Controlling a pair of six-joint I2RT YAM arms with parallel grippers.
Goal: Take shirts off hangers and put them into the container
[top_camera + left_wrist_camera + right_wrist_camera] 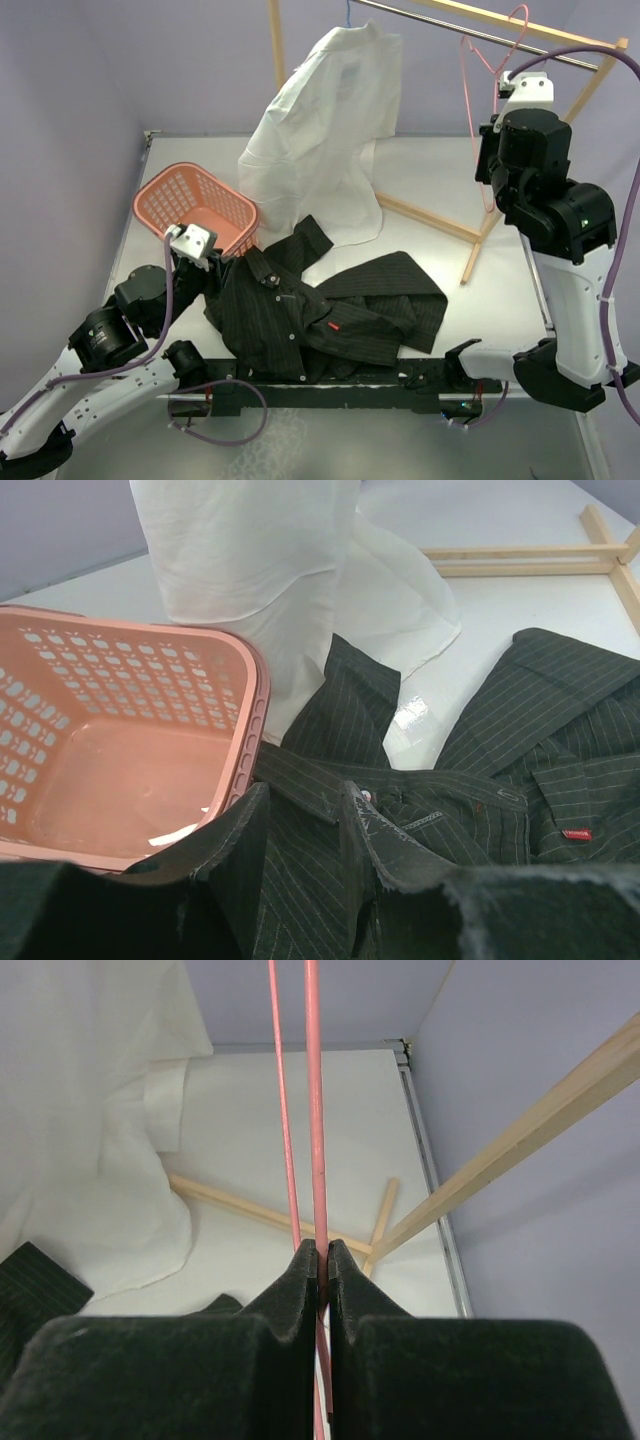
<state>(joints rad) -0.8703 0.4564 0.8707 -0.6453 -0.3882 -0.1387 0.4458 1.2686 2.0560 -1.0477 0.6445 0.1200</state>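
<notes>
The black pinstriped shirt lies crumpled on the table, free of any hanger. My left gripper is beside the near corner of the salmon basket, its fingers part open above the black shirt near the collar. The white shirt hangs from the blue hanger, and its tail drapes onto the table. The bare pink hanger hangs from the rail. My right gripper is shut on the pink hanger's wire. The basket holds no shirt.
The wooden rack's metal rail runs across the top right, and its floor bars lie on the table behind the black shirt. The white shirt's tail spreads just right of the basket. Purple walls close the left and right sides.
</notes>
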